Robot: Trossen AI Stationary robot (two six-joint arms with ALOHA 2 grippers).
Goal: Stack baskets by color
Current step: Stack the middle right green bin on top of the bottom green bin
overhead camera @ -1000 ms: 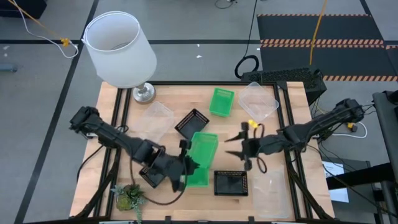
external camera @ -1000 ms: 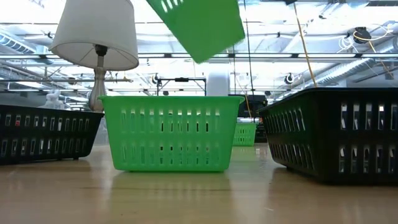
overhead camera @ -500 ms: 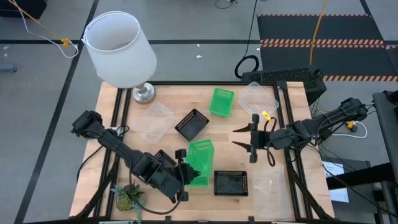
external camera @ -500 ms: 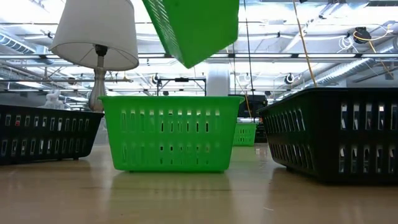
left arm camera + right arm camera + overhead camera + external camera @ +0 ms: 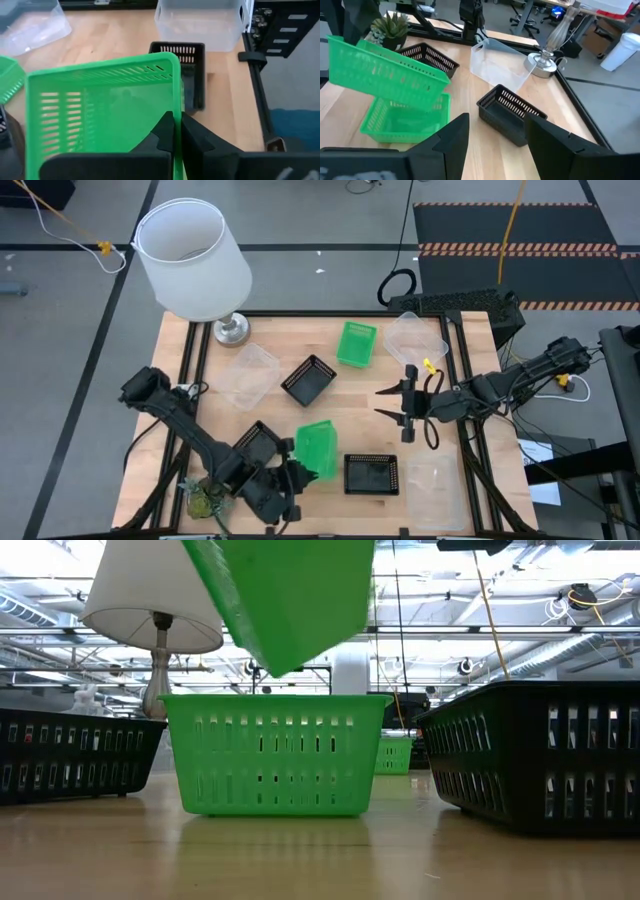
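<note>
Lamp (image 5: pixel 195 265) and potted plant (image 5: pixel 203 500) flank baskets; lifted green basket (image 5: pixel 318 447) overhangs another.

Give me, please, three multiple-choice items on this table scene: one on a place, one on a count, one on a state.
1. Where is the lifted green basket?
A. above another green basket
B. under the lamp
C. inside a black basket

2. How many green baskets show from above?
A. one
B. three
C. five

3. The right gripper is:
A. shut on a clear basket
B. open, holding nothing
C. shut on the plant

Key: 1 A, it hangs tilted over its twin; 2 B, the third lies at the far edge; 3 B, its fingers stand apart over bare wood.
</note>
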